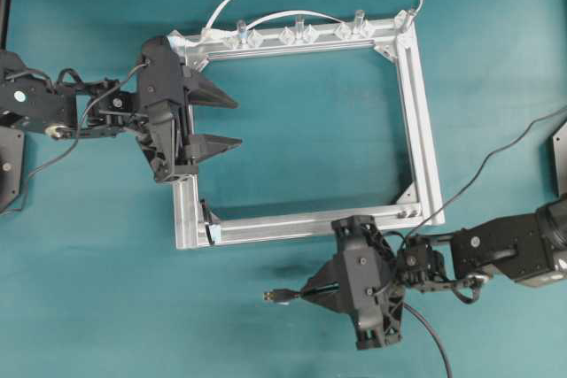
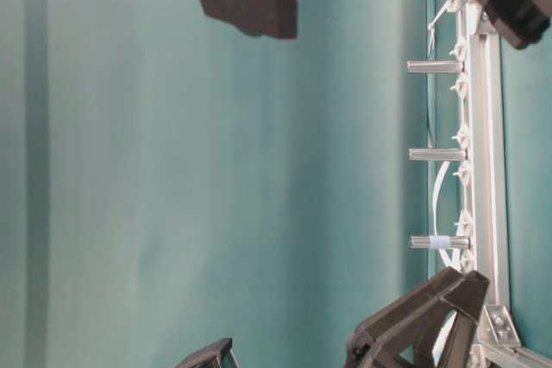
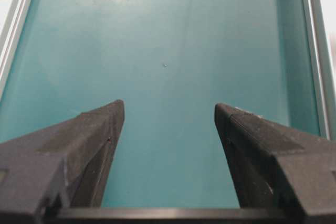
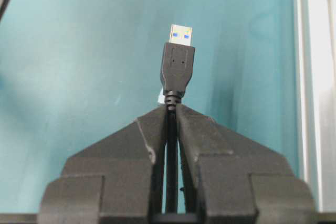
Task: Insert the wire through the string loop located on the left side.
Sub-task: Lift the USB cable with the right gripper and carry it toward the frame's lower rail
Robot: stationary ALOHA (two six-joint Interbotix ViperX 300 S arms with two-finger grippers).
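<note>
You are looking at a robotics lab bench: two black robot arms (image 1: 89,112) are working over a plain teal table (image 1: 301,130), where a square aluminium frame (image 1: 421,130) fitted with clear clips (image 1: 297,34) and small posts (image 2: 435,154) is lying as a test fixture.

the right claw (image 4: 172,109) is closed on the wire (image 4: 171,161), its two black fingers (image 4: 206,141) pressed against the thin cable from left and right. just beyond the fingertips the black rectangular plug (image 4: 177,69) sticks out away from the camera, ending in a silver metal tip. under it lies the teal table (image 4: 79,66). a pale aluminium rail (image 4: 315,77) runs along the right edge.
</note>
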